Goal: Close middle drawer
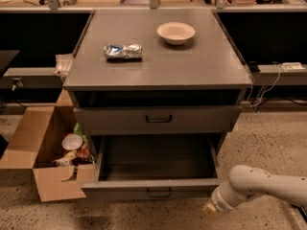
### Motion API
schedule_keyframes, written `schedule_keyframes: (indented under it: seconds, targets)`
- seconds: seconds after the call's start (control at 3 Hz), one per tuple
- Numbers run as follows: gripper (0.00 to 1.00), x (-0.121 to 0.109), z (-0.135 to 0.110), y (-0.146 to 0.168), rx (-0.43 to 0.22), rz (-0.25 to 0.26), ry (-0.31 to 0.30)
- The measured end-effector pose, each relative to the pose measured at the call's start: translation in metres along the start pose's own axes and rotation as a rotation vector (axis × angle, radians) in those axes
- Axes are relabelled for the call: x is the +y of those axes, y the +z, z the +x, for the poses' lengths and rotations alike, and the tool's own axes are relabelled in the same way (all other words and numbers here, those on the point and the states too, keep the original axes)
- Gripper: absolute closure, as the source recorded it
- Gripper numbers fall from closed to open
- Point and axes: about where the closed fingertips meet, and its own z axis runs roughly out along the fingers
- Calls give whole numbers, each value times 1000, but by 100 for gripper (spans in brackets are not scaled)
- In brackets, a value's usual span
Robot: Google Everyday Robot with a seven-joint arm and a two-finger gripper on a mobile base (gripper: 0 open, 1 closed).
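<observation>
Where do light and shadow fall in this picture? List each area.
Camera view: light falls from above, leaving the cabinet top evenly lit; the bowl and foil packet cast small soft shadows; the open middle drawer is dim inside, beneath the top drawer; the recess under the rear counter is nearly black; the gripper, low right by that drawer's front corner, shows pale.

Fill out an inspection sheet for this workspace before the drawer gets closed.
Surface: grey cabinet top, carrying two items.
Job's things: middle drawer, pulled far out, not yet closed.
Clutter: bowl and foil packet on the top.
Grippers: gripper low beside the open drawer front's right corner; contact cannot be told.
Cables: white cables hang right of the cabinet.
Surroundings: open cardboard box holding rubbish on the floor, left.
</observation>
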Motion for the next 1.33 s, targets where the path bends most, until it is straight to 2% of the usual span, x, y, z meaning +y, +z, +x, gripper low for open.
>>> schedule_keyframes:
  seconds: [0.33,0.67,1.0,1.33]
  targets:
    - [100,-28,-17,15,-93,91,97]
    - [100,-47,-39,20,-195,107,120]
    - [100,-47,-40,21,-196,107,119]
    - [100,-46,-50,17,-220,120,103]
